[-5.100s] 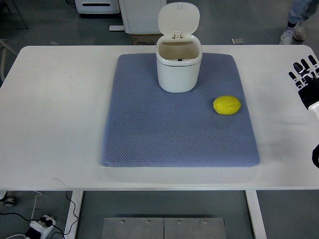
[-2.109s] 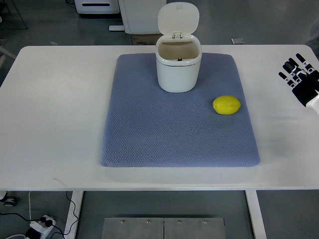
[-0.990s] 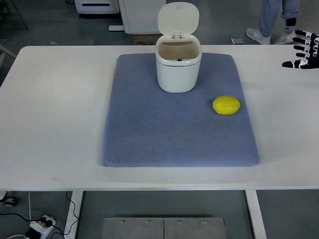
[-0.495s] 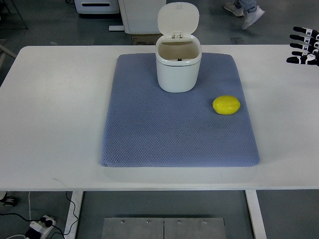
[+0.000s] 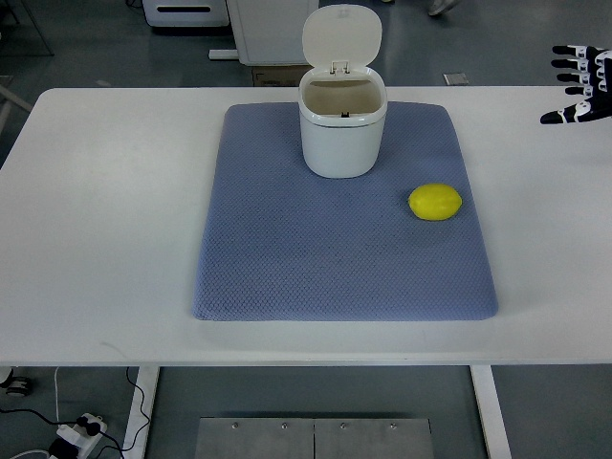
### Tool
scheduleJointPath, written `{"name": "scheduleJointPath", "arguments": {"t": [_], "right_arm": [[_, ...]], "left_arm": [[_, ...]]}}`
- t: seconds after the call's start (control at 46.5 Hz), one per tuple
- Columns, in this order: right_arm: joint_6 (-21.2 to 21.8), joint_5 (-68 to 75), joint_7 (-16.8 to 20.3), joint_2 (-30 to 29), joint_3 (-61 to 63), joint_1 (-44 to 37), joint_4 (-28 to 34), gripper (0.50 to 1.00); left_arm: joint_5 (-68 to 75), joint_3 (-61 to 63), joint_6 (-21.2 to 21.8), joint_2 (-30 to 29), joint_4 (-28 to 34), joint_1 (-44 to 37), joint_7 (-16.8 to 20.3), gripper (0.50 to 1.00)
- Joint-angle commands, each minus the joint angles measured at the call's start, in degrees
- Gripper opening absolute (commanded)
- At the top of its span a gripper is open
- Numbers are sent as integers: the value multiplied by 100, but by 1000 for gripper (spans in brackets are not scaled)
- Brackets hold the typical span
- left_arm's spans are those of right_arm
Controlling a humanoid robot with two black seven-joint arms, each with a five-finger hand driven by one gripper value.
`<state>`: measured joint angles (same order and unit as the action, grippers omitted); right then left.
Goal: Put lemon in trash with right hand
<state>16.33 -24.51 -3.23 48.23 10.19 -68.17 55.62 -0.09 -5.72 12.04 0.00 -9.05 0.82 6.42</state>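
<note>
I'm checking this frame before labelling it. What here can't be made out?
- Right hand, top view: only spread fingers show; the picture's right edge cuts off palm and arm.
- Trash can: its bottom is hidden by its own walls.
- Lemon: its underside rests unseen on the blue mat.
- Left hand: out of frame.

Sitting on quilted blue fabric mat (image 5: 325,258): white lidded trash bin (image 5: 342,122) far centre; yellow oval lemon (image 5: 435,202) right, seemingly nearer.

Lab: white test table (image 5: 105,210), cabling (image 5: 57,435)
</note>
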Motion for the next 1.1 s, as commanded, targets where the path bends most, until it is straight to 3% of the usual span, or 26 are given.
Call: {"name": "scheduleJointPath", "arguments": {"t": [0.0,0.473,1.076], "right_arm": [[-68,-124,-2,-50,-367,-284,81,1000],[-200,-643,7,-788,-2389,-1568,213,1000],[-209,-722,94,-1623,-3401,-1920,213,1000]], "left_arm": [[0,0,0,0,0,-3,-1,1000],[0,0,0,0,0,-3,-1,1000],[0,0,0,0,0,-3,-1,1000]]}}
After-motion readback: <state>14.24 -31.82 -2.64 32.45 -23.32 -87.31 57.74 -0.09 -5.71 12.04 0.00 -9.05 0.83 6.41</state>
